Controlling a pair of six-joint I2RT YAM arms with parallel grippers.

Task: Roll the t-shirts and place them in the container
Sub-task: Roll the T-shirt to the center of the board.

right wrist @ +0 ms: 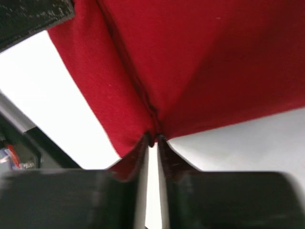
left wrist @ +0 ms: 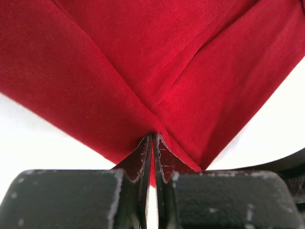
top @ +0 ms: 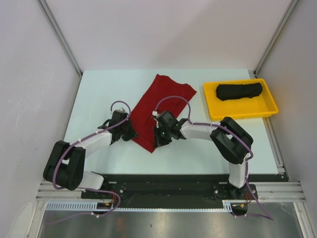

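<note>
Deep-red t-shirt (top: 161,91), black t-shirt (top: 239,91) (seemingly plain), yellow tray (top: 242,115)

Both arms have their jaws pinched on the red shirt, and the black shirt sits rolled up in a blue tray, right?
Not quite: the tray is yellow, not blue, as the top external view shows. Both arms' jaws are pinched on the red shirt, and the rolled black shirt sits in that tray.

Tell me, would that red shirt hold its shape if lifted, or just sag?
Probably sag: the red t-shirt puckers into creases where the left jaws and right jaws pinch it, so it looks floppy. Being thin cloth, it is likely light. Spread on the table, it should not roll by itself.
</note>
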